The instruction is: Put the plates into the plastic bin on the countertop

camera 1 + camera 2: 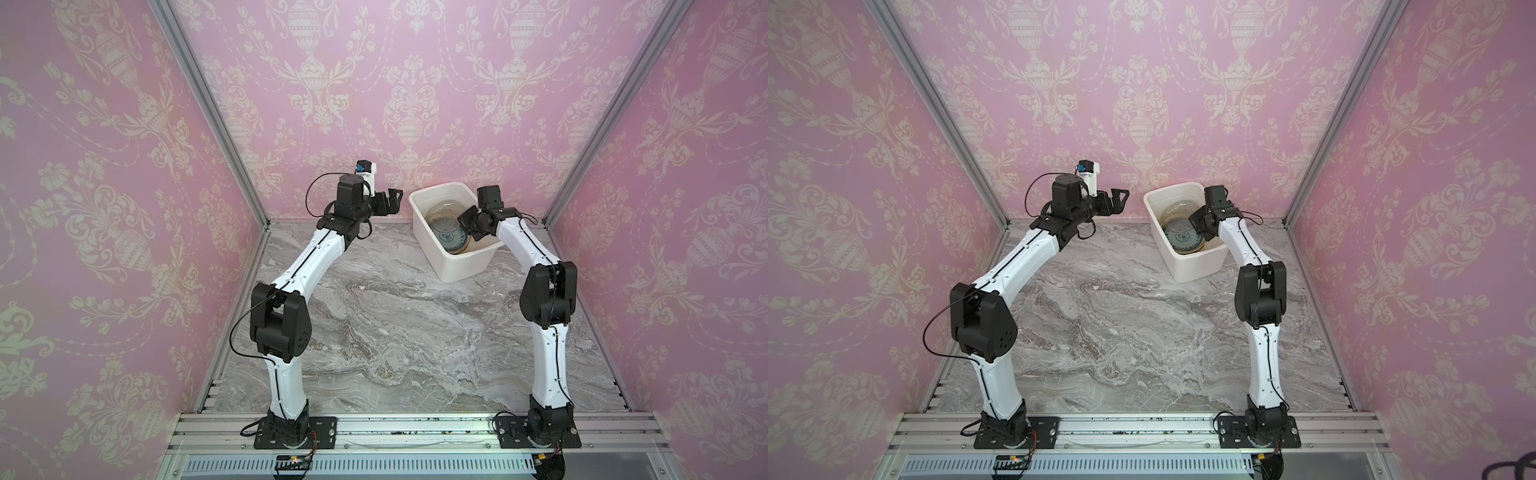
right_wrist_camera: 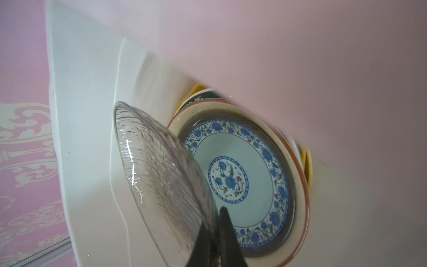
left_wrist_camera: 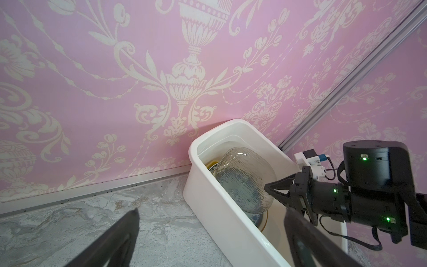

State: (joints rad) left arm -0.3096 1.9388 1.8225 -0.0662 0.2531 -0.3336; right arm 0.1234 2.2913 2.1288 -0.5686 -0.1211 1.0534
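Note:
The white plastic bin [image 1: 461, 266] [image 1: 1196, 266] stands at the back right of the grey countertop [image 1: 374, 324]. A stack of plates lies in it: a blue-patterned plate [image 2: 231, 178] [image 1: 449, 240] on a cream brown-rimmed one [image 2: 300, 185], with yellow and lettered edges beneath. A clear glass plate [image 2: 157, 175] [image 3: 245, 180] [image 1: 441, 211] tilts steeply above the stack. My right gripper [image 2: 216, 211] [image 1: 460, 219] [image 3: 265, 186] reaches into the bin, shut on the glass plate's rim. My left gripper [image 1: 395, 197] [image 1: 1121, 197] [image 3: 211, 211] hangs open and empty, left of the bin.
Pink patterned walls with metal frame posts [image 1: 208, 104] close in the back and both sides. The bin sits close to the back wall. Both arm bases [image 1: 291, 428] are bolted to a rail at the front edge.

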